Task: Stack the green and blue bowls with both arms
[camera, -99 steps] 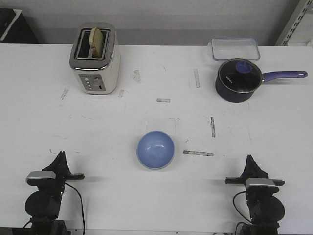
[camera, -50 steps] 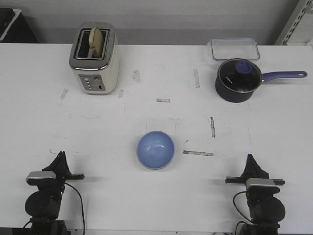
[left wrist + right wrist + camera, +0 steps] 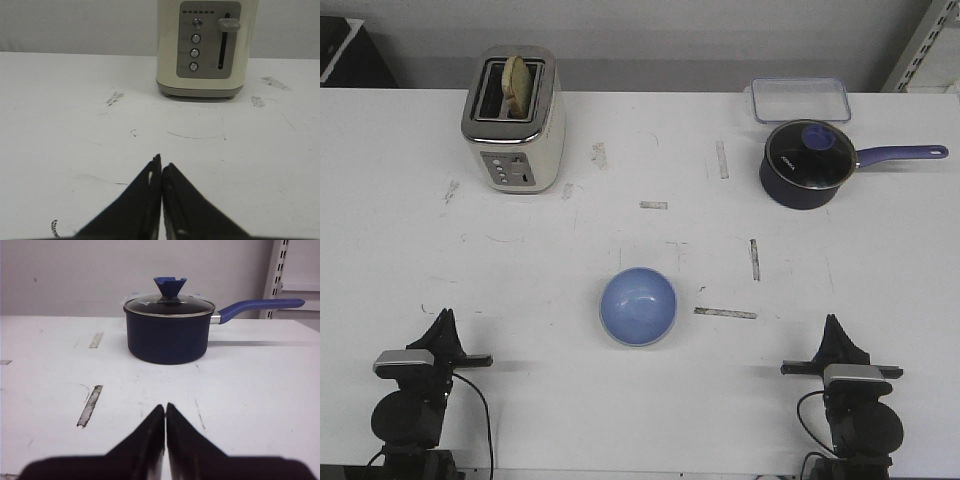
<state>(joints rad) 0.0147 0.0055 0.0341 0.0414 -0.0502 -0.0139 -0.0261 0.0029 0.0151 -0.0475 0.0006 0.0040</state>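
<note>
My left hand (image 3: 444, 322): parked at the near edge of the table (image 3: 550, 260), about 8 o'clock from the table's middle; fingers pressed together on nothing, tips meeting in the left wrist view.
My right hand (image 3: 833, 328): parked at the near edge, about 4 o'clock; fingers likewise pressed together, empty.
Blue bowl (image 3: 638, 305): upright near the table's middle, between my two hands and well apart from both.
Green bowl: I see none on its own; a pale rim rings the blue one, so it may sit beneath, but I cannot tell.
Step in hand: I judge either rest before the first reach or rest after stacking; the pictures do not settle which.
Next move: if unstacked, I would need to spread one hand and reach sideways, inward, for the bowl's rim.
Toaster (image 3: 514, 120): far, 11 o'clock.
Saucepan (image 3: 807, 164): far, 2 o'clock.
Change from earlier frames: none; both hands and the bowl sit as they did a second ago.
</note>
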